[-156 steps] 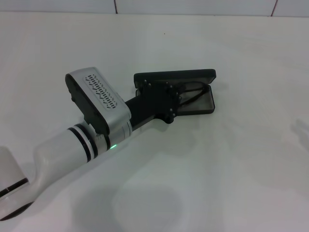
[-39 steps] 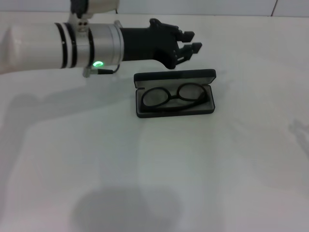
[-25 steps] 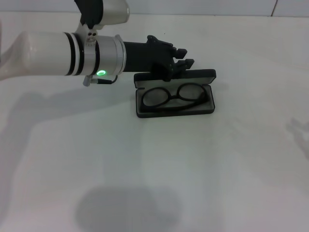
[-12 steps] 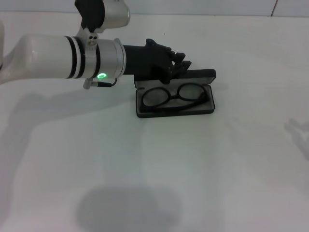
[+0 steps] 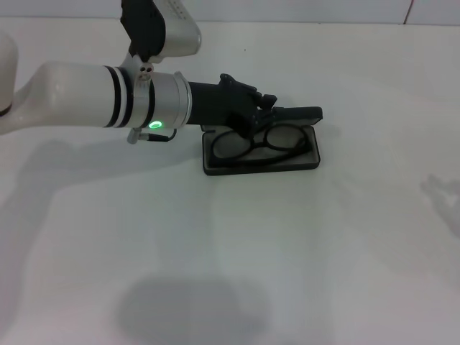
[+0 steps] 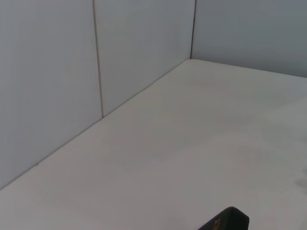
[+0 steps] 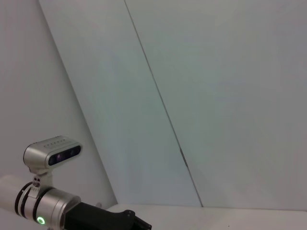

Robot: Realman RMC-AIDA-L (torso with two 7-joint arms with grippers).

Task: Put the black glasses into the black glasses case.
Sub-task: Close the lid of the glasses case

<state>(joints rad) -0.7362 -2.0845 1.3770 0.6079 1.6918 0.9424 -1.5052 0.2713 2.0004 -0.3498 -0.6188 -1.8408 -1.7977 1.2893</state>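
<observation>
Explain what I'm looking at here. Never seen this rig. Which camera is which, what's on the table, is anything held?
This is a two-armed robot, seen through three cameras. The head view looks forward and down at a white table. The other two cameras sit on the wrists: the left one shows mostly wall and tabletop, with a dark corner at the edge that I can't identify. The right one points at the wall and catches the left arm in the distance.

On the table lies the black glasses case, open, with the black glasses lying inside its tray. The left gripper reaches in from the robot's left and sits at the raised lid, at the far edge of the case, probably to close it. I can't tell whether it grips anything. The right gripper is out of sight.
</observation>
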